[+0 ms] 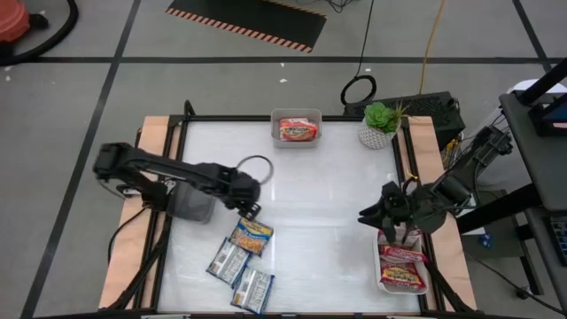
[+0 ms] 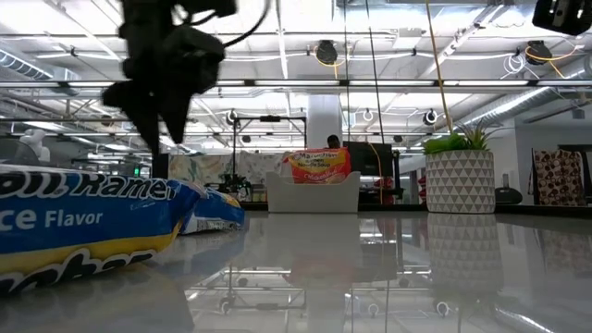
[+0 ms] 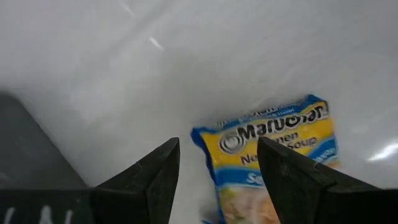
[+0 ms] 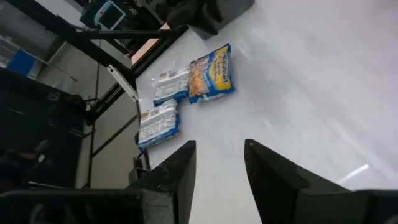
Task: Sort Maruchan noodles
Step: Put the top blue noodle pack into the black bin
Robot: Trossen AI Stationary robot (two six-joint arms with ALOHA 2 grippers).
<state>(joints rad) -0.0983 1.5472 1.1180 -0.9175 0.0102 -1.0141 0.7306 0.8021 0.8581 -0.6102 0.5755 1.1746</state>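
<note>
Three blue-and-silver Maruchan packets lie flat near the table's front left: one with a yellow face [image 1: 252,236] [image 3: 273,155], and two more [image 1: 228,261] [image 1: 252,289] nearer the front edge. My left gripper [image 1: 252,210] [image 3: 217,150] hangs open, pointing down, just on the far side of the yellow-faced packet and clear of it. An orange-red packet [image 1: 297,130] sits in the white tray [image 1: 276,118] at the far edge. More orange-red packets [image 1: 403,266] fill a white tray [image 1: 425,285] at the front right. My right gripper [image 1: 368,215] [image 4: 219,147] waits open above the table beside that tray.
A potted plant [image 1: 379,124] stands at the far right corner. A grey tray [image 1: 190,204] lies under my left arm at the table's left edge. The middle of the white table [image 1: 319,195] is bare. In the low view a blue packet [image 2: 74,231] fills the near left.
</note>
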